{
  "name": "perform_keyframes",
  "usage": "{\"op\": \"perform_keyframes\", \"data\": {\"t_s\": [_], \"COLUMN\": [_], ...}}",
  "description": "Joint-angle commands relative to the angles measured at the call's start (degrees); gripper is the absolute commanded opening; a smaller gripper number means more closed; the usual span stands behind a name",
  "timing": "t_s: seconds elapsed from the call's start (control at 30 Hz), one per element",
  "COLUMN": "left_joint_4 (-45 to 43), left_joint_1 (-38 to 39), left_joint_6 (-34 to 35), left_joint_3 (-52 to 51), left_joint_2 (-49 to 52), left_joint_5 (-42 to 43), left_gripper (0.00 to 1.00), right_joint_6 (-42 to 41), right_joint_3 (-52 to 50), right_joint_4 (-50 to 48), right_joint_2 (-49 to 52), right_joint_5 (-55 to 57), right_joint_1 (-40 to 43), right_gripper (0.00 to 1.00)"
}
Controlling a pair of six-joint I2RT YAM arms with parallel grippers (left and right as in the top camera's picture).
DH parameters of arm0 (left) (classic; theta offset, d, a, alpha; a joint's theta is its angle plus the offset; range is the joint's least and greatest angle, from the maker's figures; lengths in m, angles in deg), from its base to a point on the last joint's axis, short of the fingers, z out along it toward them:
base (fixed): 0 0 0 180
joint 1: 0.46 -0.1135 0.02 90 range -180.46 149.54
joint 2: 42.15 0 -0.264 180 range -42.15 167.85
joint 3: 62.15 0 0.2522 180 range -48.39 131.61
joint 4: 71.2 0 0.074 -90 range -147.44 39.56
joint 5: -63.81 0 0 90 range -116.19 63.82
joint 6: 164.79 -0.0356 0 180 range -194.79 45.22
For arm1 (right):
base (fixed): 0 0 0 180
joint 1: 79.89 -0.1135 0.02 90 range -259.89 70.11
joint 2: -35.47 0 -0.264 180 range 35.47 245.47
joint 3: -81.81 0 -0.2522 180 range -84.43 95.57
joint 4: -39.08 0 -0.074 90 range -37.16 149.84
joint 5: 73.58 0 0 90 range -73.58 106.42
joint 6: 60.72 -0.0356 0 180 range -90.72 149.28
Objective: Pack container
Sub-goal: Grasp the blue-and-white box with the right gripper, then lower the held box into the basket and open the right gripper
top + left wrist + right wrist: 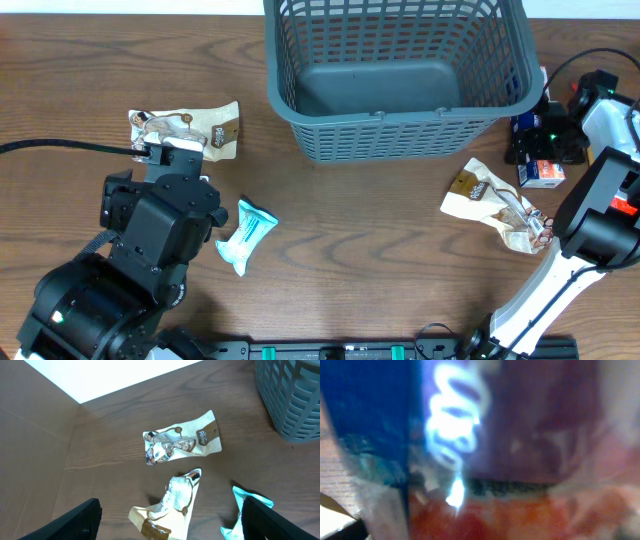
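Observation:
The container (pixel 400 130) is a large dark grey-blue slotted basket at the back centre; its corner shows in the left wrist view (pixel 295 400). My left gripper (pixel 172 522) is open, its fingers high above the table; its wrist view shows a cream snack packet (pixel 170 507) on the table. A second cream packet (pixel 182 440) (pixel 185 128) lies beyond it. A teal packet (pixel 245 510) (pixel 245 235) shows by the right finger in that view. My right gripper (pixel 540 135) is at the far right, over a blue, red and white packet (pixel 541 173) that fills its wrist view (pixel 485 450) as a blur; its fingers are hidden.
Another cream packet (pixel 500 205) lies on the table to the right, below the basket's right corner. The left arm (pixel 150 240) covers the lower left of the table. Black cables run in from the left edge and near the right arm.

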Motion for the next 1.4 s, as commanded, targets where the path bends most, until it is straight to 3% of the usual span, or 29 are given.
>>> {"op": "perform_keyframes", "data": {"t_s": [0.0, 0.03, 0.07, 0.3, 0.47, 0.8, 1.0, 1.13, 1.37], "left_joint_4": [0.2, 0.2, 0.2, 0.2, 0.2, 0.2, 0.2, 0.2, 0.2], "left_joint_1": [-0.3, -0.3, -0.3, -0.3, -0.3, -0.3, -0.3, -0.3, -0.3], "left_joint_6": [-0.3, -0.3, -0.3, -0.3, -0.3, -0.3, -0.3, -0.3, -0.3], "left_joint_3": [0.7, 0.7, 0.7, 0.7, 0.7, 0.7, 0.7, 0.7, 0.7], "left_joint_2": [-0.1, -0.1, -0.1, -0.1, -0.1, -0.1, -0.1, -0.1, -0.1], "left_joint_5": [-0.7, -0.7, -0.7, -0.7, -0.7, -0.7, -0.7, -0.7, -0.7], "left_gripper": [0.78, 0.79, 0.78, 0.78, 0.79, 0.78, 0.78, 0.78, 0.79], "right_joint_6": [-3.6, -4.9, -5.9, -8.9, -11.5, -12.0, -15.1, -15.5, -14.1], "right_joint_3": [-0.6, -0.6, -0.6, 1.6, 12.5, 59.7, 83.4, 85.7, 83.9], "right_joint_4": [-0.8, -1.2, -1.6, -0.8, 5.7, 26.6, 33.5, 32.3, 34.9], "right_joint_2": [0.5, 0.5, 0.5, 0.5, 0.5, 0.5, -0.3, -2.7, -3.0], "right_joint_5": [-1.3, -1.3, -1.3, -1.1, -1.4, -3.3, -21.8, -36.0, -34.3], "right_joint_1": [0.1, 0.1, 0.1, 0.2, 0.3, 0.5, -0.5, -3.5, -14.2], "right_gripper": [0.17, 0.04, 0.02, 0.01, 0.01, 0.01, 0.01, 0.01, 0.01]}}
